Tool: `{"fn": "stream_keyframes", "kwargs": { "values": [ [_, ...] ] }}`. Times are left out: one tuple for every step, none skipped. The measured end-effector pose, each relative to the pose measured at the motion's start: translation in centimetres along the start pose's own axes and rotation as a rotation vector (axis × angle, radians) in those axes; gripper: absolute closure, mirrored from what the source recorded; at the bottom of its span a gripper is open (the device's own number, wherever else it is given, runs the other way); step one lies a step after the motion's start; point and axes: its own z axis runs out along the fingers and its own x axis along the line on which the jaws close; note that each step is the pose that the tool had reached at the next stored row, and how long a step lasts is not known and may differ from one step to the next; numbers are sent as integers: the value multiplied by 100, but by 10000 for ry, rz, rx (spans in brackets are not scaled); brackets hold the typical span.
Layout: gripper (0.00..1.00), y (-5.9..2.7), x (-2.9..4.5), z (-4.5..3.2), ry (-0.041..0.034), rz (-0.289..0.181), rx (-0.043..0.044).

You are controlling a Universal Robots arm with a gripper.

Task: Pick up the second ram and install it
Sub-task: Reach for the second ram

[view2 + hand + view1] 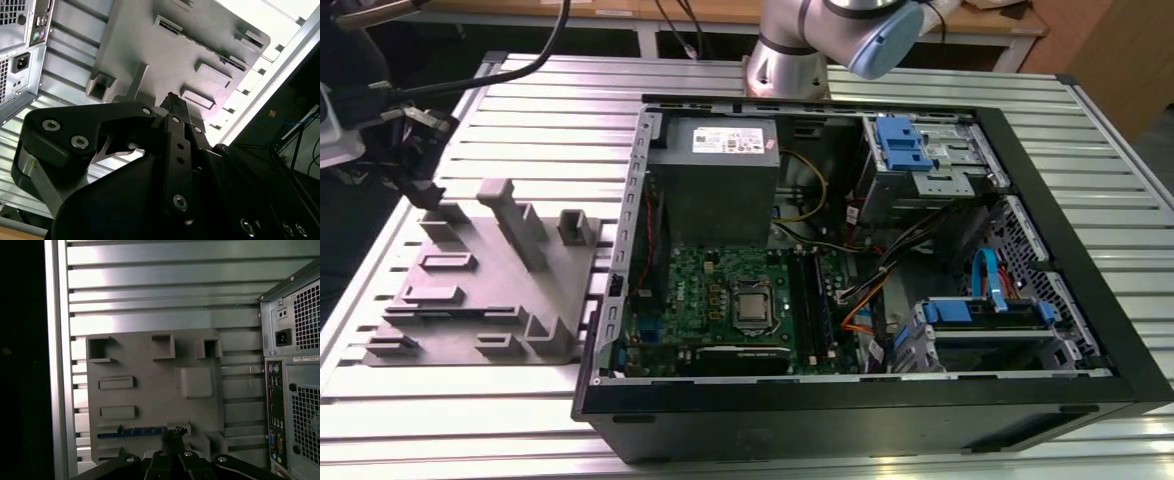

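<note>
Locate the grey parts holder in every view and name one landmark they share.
Exterior view: grey parts holder on the slatted table, at the exterior view's left of the computer case.
Second wrist view: holder just beyond the pincer, case alongside.
First wrist view: holder beyond the pincer, beside the case's rear panel.
Shared landmark: the computer case.

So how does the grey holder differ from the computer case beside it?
The grey holder is a low pale plate with upright posts and shallow pockets; the computer case is a deep black box, open upward, holding a motherboard and cables. The holder is far smaller than the case. Both lie side by side on the slatted table.
</note>
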Motion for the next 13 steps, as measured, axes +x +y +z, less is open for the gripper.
{"fn": "stream_keyframes", "kwargs": {
  "values": [
    [93,-10,10,11,-1,-1,5],
    [93,-19,21,21,-1,-1,10],
    [93,-30,31,32,-2,0,14],
    [93,-42,41,44,-2,1,18],
    [93,-55,49,55,-2,0,21],
    [93,-66,57,67,-3,0,23],
    [93,-77,65,79,-3,1,27],
    [93,-87,71,91,-3,0,30],
    [93,-96,77,105,-3,-1,32],
    [93,-105,83,118,-4,-1,35],
    [93,-113,89,131,-3,0,37],
    [93,-122,96,146,-4,0,40],
    [93,-130,102,161,-5,0,41]
  ]
}}
